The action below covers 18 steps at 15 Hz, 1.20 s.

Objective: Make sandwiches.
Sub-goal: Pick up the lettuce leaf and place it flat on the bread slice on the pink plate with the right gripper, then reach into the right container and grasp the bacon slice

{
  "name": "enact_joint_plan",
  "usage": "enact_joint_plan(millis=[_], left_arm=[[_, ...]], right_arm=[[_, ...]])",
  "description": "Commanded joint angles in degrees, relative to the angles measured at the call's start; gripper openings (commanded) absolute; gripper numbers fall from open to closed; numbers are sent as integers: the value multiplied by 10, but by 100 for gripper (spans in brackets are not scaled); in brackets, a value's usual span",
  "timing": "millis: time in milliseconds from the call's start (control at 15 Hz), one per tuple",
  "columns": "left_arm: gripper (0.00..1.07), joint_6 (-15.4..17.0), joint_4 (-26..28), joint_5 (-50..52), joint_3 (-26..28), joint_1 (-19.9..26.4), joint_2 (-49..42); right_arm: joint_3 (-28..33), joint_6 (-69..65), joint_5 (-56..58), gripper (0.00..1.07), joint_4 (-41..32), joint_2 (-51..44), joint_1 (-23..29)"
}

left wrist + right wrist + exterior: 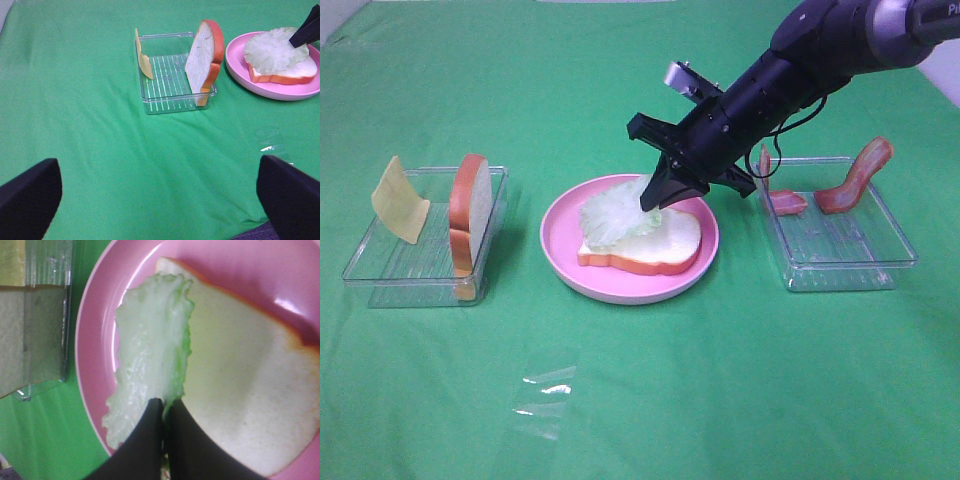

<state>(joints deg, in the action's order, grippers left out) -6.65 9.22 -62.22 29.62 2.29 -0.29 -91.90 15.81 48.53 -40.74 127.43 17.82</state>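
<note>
The lettuce [615, 212] lies partly across the bread slice [665, 245] on the pink plate [560, 255] at the middle of the surface [740, 400]. Its long axis runs roughly from 1 to 7 o'clock, and it spills over the slice's 10 o'clock edge. The right tool [655, 200] is closed, pinching the leaf's 1 o'clock end. This looks like the lettuce-laying step. Next it should let go, then fetch bacon [855, 178] from the tray [840, 272] at 3 o'clock. The left tool [160, 197] hangs wide open, holding nothing.

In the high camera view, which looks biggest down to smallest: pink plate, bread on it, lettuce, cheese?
Largest: pink plate
Next: bread
Then lettuce and cheese, which look about alike; the cheese leans, so I won't rank them.
</note>
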Motion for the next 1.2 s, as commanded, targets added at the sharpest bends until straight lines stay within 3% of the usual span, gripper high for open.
enact_joint_plan(millis=[67, 200, 267, 333, 467, 533, 1067, 1200], left_arm=[[98, 0, 5, 6, 0, -2, -8], [98, 0, 5, 6, 0, -2, -8], [98, 0, 5, 6, 0, -2, -8], [98, 0, 5, 6, 0, -2, -8], [98, 0, 5, 6, 0, -2, -8], [98, 0, 5, 6, 0, -2, -8], [98, 0, 5, 6, 0, -2, -8], [98, 0, 5, 6, 0, -2, -8]], right_arm=[[-4, -22, -2, 0, 38, -6, 0], [-4, -26, -2, 0, 58, -6, 0], [-4, -26, -2, 8, 58, -7, 0], [-4, -26, -2, 25, 58, -9, 0], [-4, -28, -1, 71, 66, -25, 0], [-4, -26, 1, 85, 80, -38, 0], [-4, -58, 21, 88, 208, -197, -2], [-5, -65, 44, 88, 221, -222, -35]])
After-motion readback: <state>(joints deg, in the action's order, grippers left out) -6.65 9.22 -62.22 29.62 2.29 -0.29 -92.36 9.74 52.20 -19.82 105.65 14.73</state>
